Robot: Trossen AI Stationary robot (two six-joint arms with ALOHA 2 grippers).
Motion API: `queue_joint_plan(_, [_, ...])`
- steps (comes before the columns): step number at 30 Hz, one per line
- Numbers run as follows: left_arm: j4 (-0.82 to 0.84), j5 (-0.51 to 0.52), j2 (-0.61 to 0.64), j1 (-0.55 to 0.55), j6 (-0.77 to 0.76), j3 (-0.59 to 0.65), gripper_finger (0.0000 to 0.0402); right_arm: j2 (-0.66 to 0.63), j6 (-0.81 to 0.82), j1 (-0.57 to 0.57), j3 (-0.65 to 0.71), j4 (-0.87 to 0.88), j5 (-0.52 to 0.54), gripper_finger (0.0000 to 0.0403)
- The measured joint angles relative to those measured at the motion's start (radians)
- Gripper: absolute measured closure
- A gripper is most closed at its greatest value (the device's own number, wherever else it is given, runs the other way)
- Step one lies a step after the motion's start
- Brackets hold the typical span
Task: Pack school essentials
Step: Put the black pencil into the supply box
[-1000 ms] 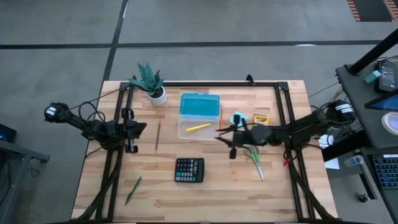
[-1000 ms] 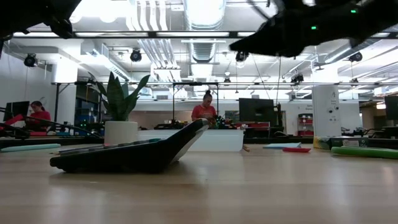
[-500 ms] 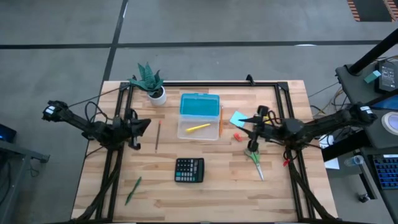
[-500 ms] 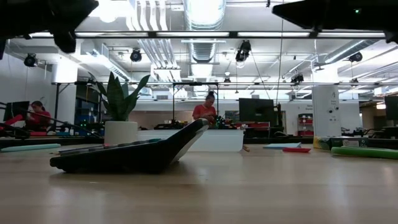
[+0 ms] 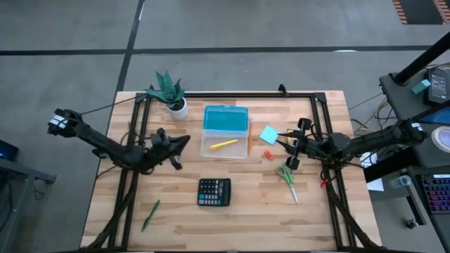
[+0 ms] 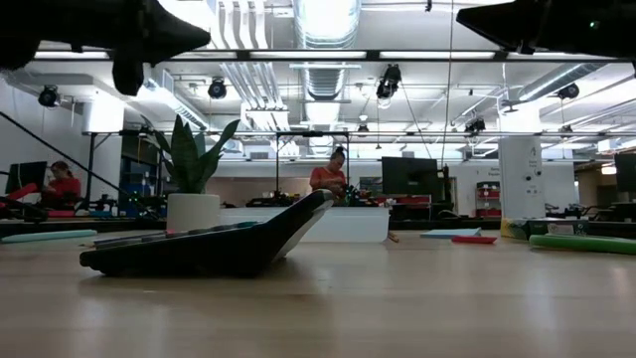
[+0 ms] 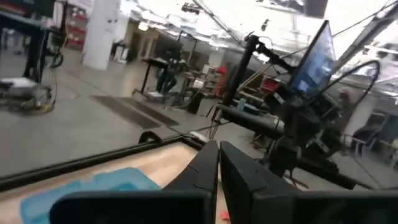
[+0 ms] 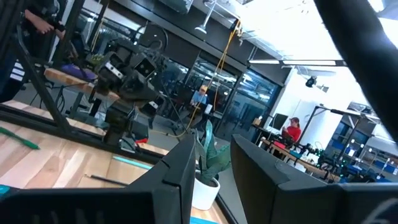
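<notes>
An open pencil box (image 5: 225,131) lies mid-table, blue lid toward the far edge, with a yellow pencil (image 5: 223,144) in its clear tray. An orange pencil (image 5: 249,135) lies along the tray's right side. The light-blue note pad (image 5: 268,133), red eraser (image 5: 268,154) and green-handled scissors (image 5: 287,176) lie to its right, a reddish pencil (image 5: 177,156) to its left, and the green pen (image 5: 150,214) near the front left. The yellow crayon box shows only in part, mostly hidden under my right gripper. My left gripper (image 5: 184,140) (image 7: 219,165) hovers shut, left of the box. My right gripper (image 5: 288,144) (image 8: 211,168) hovers open beside the note pad.
A black calculator (image 5: 214,191) (image 6: 209,244) lies in front of the box. A potted plant (image 5: 171,91) (image 6: 194,184) stands at the far left. A black frame (image 5: 232,95) runs round the work area. People sit in the room beyond the table.
My right gripper has drawn back from beside the pencil box toward the table's right edge, past the note pad. My left gripper has swung toward the table's right, closer to the box's left side, and has turned to point at it.
</notes>
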State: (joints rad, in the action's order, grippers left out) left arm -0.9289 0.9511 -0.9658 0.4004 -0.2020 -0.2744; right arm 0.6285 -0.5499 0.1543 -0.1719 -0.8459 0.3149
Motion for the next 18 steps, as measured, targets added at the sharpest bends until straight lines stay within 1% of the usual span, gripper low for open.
queue_joint_plan(2, [0.126,0.028,-0.037,0.000,-0.068,-0.041,0.0402,0.002,0.007,0.000,0.000,-0.001,0.000,0.0312])
queue_joint_plan(4, [0.282,0.034,-0.058,-0.007,-0.169,-0.090,0.0402,0.001,0.014,0.000,0.000,-0.001,0.000,0.0311])
queue_joint_plan(6, [0.471,0.035,-0.061,-0.020,-0.309,-0.142,0.0402,0.000,0.017,0.000,0.000,-0.001,0.000,0.0310])
queue_joint_plan(8, [0.716,0.016,-0.060,-0.040,-0.469,-0.200,0.0402,0.000,0.018,0.000,0.000,-0.001,0.000,0.0311])
queue_joint_plan(10, [0.969,-0.038,-0.053,-0.069,-0.635,-0.266,0.0402,0.001,0.018,0.000,0.000,-0.001,0.000,0.0312])
queue_joint_plan(13, [1.306,-0.164,-0.052,-0.126,-0.855,-0.359,0.0402,0.001,0.019,0.000,0.000,-0.001,0.000,0.0317])
queue_joint_plan(15, [1.467,-0.252,-0.068,-0.169,-0.949,-0.402,0.0402,0.001,0.018,0.000,0.000,-0.001,0.000,0.0320])
queue_joint_plan(18, [1.594,-0.368,-0.098,-0.236,-1.015,-0.436,0.0402,0.001,0.018,0.000,0.000,-0.001,0.000,0.0321])
